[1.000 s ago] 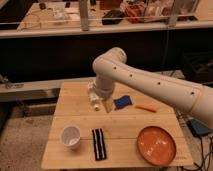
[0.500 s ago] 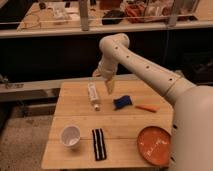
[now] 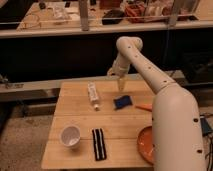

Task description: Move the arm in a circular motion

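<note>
The arm (image 3: 150, 70) is large, glossy white, with small dark dots. It rises from the lower right, bends at an elbow near the top centre and comes down to a small tan gripper (image 3: 121, 83). The gripper hangs above the far part of the wooden table (image 3: 80, 155), just above and behind a blue object (image 3: 122, 102). It holds nothing that I can see.
On the table lie a white tube-like bottle (image 3: 93, 95), a white cup (image 3: 70, 135), a black striped object (image 3: 99, 144), an orange plate (image 3: 145, 145) partly hidden by the arm, and a small orange item (image 3: 144, 107). A rail and cluttered desks stand behind.
The arm has swung right and farther back: the gripper moved from over the white bottle to above the blue object. The arm's near segment now fills the lower right.
</note>
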